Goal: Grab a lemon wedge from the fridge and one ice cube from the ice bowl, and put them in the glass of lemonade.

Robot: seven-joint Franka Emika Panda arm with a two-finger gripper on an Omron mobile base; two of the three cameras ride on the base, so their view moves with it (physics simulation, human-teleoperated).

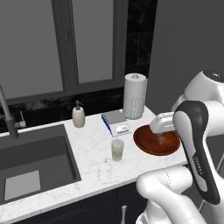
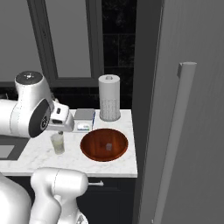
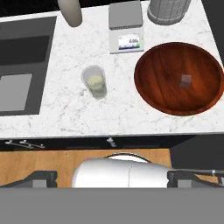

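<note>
Ice bowl (image 3: 179, 78) is seen on the counter (image 3: 65, 109) to the right of the glass of lemonade (image 3: 94, 81), one cube (image 3: 186, 79) lying near its middle, below the raised gripper (image 1: 162, 124), whose jaws are spread wide and empty.

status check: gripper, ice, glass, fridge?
Gripper open, empty, high over the counter edge. One ice cube in ice bowl; glass of lemonade left of it. Fridge shut. Nothing blocking.
</note>
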